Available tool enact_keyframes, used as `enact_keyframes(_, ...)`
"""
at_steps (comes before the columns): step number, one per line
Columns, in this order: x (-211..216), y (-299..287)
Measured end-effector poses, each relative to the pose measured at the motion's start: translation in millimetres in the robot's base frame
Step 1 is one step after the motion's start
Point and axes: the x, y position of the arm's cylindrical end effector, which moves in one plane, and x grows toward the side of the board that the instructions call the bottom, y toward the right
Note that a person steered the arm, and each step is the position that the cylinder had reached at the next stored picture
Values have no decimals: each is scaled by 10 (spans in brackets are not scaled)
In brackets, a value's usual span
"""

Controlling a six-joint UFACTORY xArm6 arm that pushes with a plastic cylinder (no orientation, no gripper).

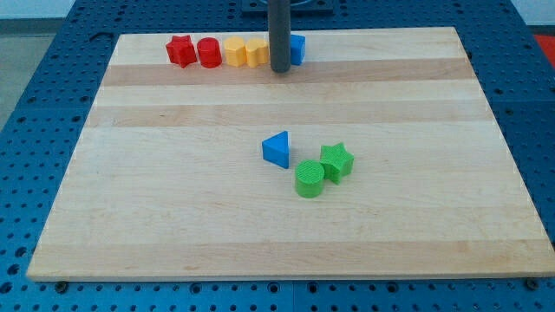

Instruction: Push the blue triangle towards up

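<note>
The blue triangle [277, 149] is a small solid wedge, apex pointing to the view's left, its lighter top face catching the light and its front side darker. It lies near the middle of the surface [173, 199], well below my tip [280, 69] in the view and almost straight under it. There is no pincer here to spread or press together: the arm ends in a dark rod, and my tip touches no block.

Just to the view's right and below the triangle sit a green cylinder [310, 179] and a green star [336, 161], close together, the cylinder nearly touching the triangle's lower corner.

Along the top edge, a row runs to the view's left of my tip: red star [179, 51], red cylinder [209, 53], and two yellow blocks [245, 52], shapes unclear. A blue block [297, 48] peeks out just right of the rod.

Between the triangle and my tip the wood is bare.
</note>
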Motion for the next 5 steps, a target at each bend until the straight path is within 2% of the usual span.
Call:
enact_keyframes(1, 612, -587)
enact_keyframes(2, 1156, -921)
enact_keyframes(4, 1924, -653)
enact_keyframes(5, 1949, -305)
